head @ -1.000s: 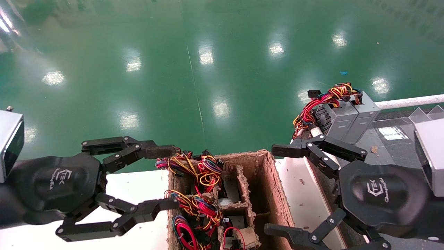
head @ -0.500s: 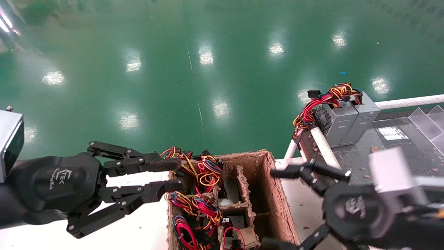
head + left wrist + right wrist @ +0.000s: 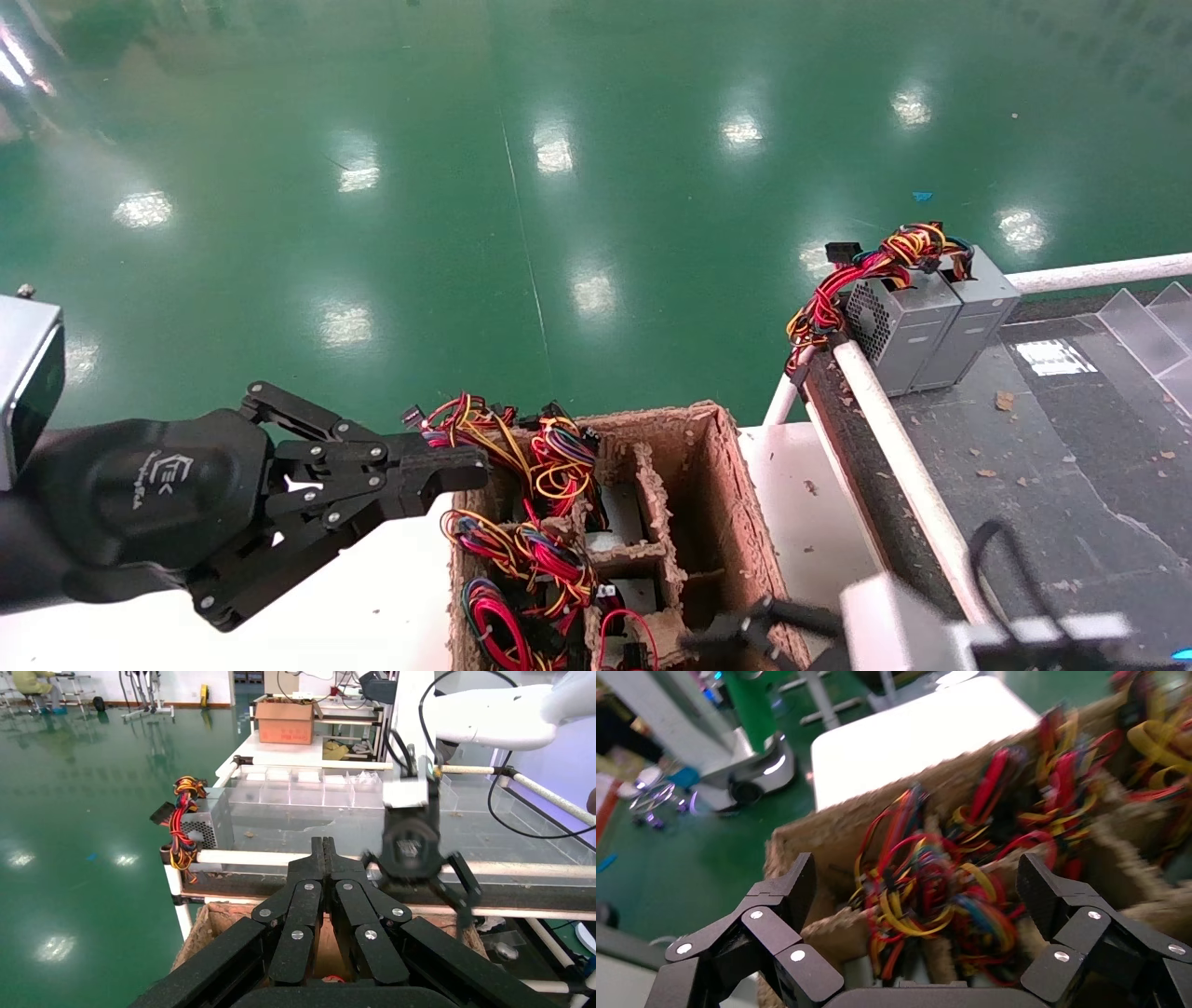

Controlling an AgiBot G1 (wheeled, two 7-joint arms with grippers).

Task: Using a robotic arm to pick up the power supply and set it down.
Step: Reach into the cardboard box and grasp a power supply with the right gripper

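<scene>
While the right gripper (image 3: 912,903) hangs spread wide above the wire-filled carton (image 3: 717,485), centre it over one power supply (image 3: 933,903) and descend clear of loose wires. Left gripper (image 3: 438,466) idles at the carton's edge, fingers pressed together.

A factory floor: glossy green floor (image 3: 521,186), pipe-framed workbench (image 3: 1071,438), cardboard boxes (image 3: 284,721) behind
</scene>
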